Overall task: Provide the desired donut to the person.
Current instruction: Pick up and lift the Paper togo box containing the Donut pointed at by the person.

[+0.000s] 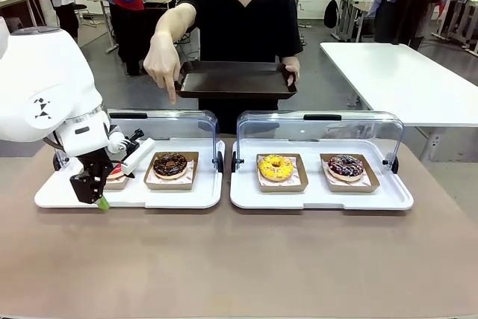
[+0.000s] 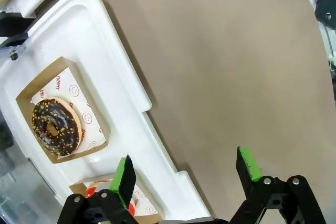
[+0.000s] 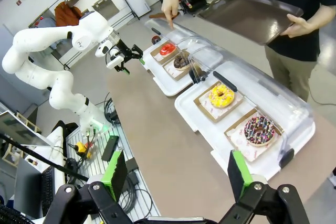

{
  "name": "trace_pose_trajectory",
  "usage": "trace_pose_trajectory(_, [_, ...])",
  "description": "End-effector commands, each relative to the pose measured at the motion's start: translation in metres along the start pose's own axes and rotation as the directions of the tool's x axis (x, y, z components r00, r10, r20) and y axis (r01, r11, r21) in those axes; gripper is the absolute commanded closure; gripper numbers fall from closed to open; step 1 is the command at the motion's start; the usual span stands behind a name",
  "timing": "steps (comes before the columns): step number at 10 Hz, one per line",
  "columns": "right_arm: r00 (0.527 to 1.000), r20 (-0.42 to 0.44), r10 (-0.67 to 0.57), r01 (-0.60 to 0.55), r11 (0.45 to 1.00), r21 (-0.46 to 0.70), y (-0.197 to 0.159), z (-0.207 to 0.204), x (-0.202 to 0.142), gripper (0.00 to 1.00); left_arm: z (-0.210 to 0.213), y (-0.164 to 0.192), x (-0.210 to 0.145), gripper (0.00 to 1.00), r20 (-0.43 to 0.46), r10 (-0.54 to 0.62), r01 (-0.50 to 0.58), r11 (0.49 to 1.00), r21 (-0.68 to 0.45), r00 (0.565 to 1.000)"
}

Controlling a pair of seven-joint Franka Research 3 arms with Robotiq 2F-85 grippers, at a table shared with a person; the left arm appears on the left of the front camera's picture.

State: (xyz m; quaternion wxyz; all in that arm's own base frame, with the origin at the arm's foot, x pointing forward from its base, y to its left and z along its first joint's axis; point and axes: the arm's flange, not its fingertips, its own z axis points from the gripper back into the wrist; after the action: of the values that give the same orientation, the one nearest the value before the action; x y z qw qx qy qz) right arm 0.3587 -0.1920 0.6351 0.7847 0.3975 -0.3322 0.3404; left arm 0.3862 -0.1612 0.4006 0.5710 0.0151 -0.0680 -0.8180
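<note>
The person holds a dark serving tray in one hand and points a finger down over the left case. Below the finger, in the front view, lies a chocolate donut in a brown card tray. A red donut sits beside it, half hidden by my left gripper. That gripper hangs open at the case's front left, holding nothing. My right gripper is open, high above the table's end.
Two white cases stand side by side with clear lids raised. The right one holds a yellow donut and a sprinkled dark donut. Bare brown table lies in front. Bystanders and other tables are behind.
</note>
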Motion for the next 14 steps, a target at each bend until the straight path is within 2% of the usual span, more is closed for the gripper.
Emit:
trace_pose_trajectory(1, [1.000, 0.021, 0.005, -0.005, 1.000, 0.013, 0.000, -0.001, 0.000, 0.00, 0.002, -0.005, 0.000, 0.00, -0.019, 0.001, -0.001, 1.000, -0.005, 1.000])
trace_pose_trajectory(2, [1.000, 0.021, 0.005, -0.005, 1.000, 0.013, 0.000, -0.001, 0.000, 0.00, 0.000, 0.000, 0.000, 0.00, 0.000, 0.000, 0.000, 1.000, 0.000, 1.000])
trace_pose_trajectory(4, [1.000, 0.021, 0.005, -0.005, 1.000, 0.013, 0.000, -0.001, 0.000, 0.00, -0.012, 0.037, 0.005, 0.00, -0.039, -0.012, 0.011, 1.000, -0.029, 0.999])
trace_pose_trajectory(6, [1.000, 0.021, 0.005, -0.005, 1.000, 0.013, 0.000, -0.001, 0.000, 0.00, -0.032, 0.065, 0.009, 0.00, -0.070, 0.047, -0.050, 0.998, -0.042, 0.996])
trace_pose_trajectory(8, [1.000, 0.021, 0.005, -0.005, 1.000, 0.013, 0.000, -0.001, 0.000, 0.00, -0.050, 0.092, 0.003, 0.00, -0.085, 0.055, -0.061, 0.996, -0.062, 0.995])
trace_pose_trajectory(11, [1.000, 0.021, 0.005, -0.005, 1.000, 0.013, 0.000, -0.001, 0.000, 0.00, -0.059, 0.105, 0.000, 0.00, -0.118, 0.138, -0.144, 0.989, -0.044, 0.983])
trace_pose_trajectory(14, [1.000, 0.021, 0.005, -0.005, 1.000, 0.013, 0.000, -0.001, 0.000, 0.00, -0.065, 0.106, -0.001, 0.00, -0.112, 0.203, -0.210, 0.977, -0.050, 0.973])
